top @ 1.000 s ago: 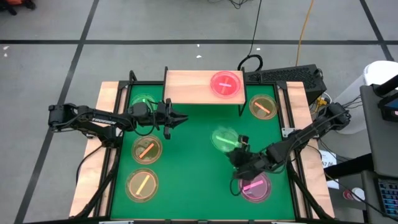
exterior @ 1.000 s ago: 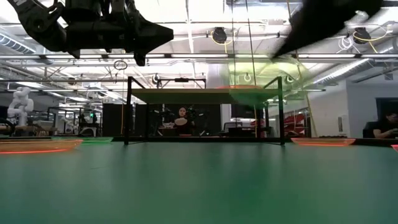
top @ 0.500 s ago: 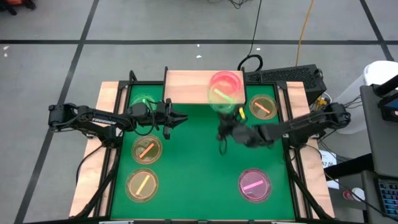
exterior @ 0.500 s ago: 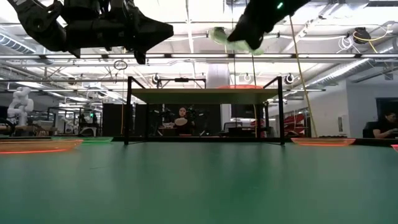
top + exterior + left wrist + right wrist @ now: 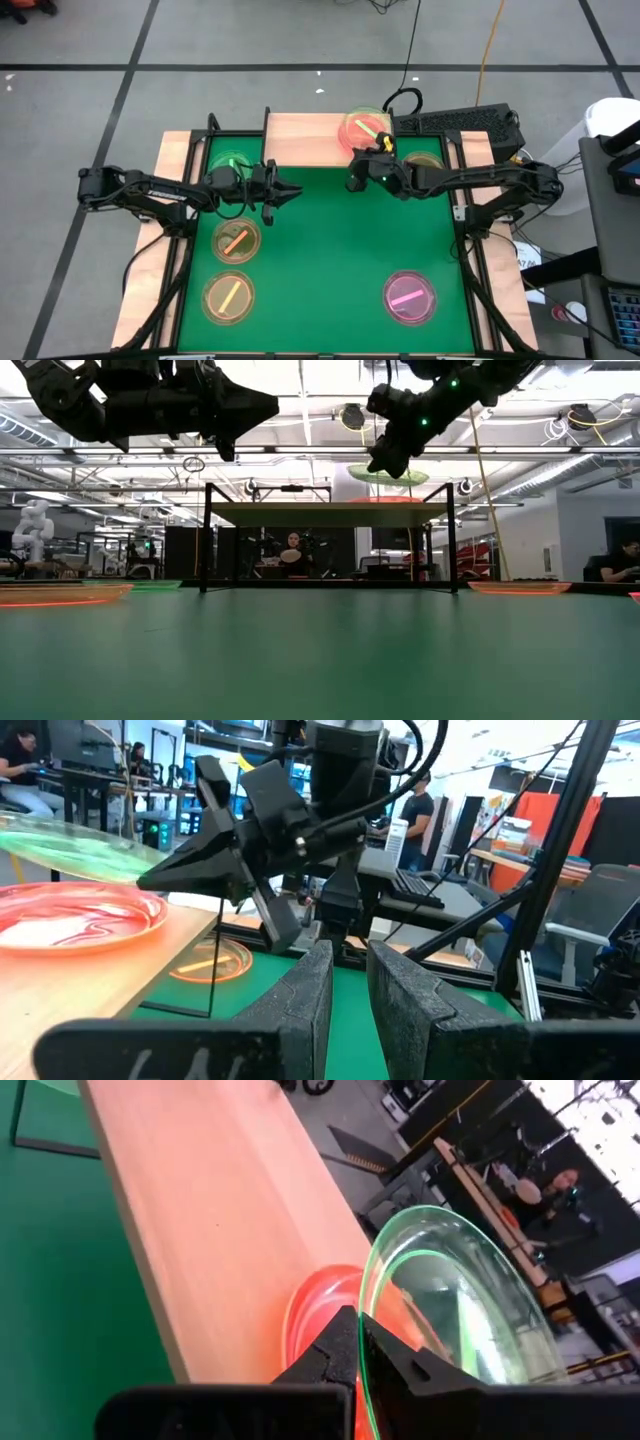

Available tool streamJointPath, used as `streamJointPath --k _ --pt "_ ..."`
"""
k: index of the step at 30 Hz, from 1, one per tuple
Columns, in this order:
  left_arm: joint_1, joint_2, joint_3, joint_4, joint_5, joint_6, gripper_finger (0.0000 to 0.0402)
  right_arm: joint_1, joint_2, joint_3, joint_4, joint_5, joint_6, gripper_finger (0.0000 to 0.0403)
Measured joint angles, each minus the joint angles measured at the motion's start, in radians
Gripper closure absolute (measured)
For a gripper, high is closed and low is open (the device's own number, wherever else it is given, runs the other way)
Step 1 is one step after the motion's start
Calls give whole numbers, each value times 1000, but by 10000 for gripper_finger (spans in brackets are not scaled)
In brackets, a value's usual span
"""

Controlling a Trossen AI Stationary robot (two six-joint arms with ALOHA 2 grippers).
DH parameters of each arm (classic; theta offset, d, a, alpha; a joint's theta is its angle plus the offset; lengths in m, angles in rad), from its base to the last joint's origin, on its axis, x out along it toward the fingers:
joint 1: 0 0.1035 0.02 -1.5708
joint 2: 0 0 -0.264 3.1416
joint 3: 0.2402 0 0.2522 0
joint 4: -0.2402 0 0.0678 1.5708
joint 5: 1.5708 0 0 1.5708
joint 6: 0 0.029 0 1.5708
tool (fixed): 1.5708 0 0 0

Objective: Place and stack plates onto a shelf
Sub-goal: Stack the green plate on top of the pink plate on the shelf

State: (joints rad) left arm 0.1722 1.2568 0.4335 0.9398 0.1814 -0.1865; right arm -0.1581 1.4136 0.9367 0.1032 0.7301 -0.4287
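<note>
Green plate (image 5: 366, 128) carried up over shelf (image 5: 300, 139), level, stripe diagonal

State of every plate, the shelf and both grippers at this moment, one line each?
Green plate: held in the air above the pink plate.
Pink plate on shelf: lying flat.
Shelf: carries only the pink plate.
Right gripper: shut on the green plate's rim.
Left gripper: hovering, holding nothing.
Other plates: flat on the table.
</note>
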Motion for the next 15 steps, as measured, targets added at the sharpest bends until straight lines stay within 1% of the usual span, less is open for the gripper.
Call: streamJointPath --k 4,7,15 --pt "0 0 0 0 0 0 330 0 0 0 -11 -3 13 402" --pt "0 0 0 0 0 7 330 0 0 0 -11 -3 2 389" --pt "0 0 0 0 0 7 330 0 0 0 -10 -2 22 319"
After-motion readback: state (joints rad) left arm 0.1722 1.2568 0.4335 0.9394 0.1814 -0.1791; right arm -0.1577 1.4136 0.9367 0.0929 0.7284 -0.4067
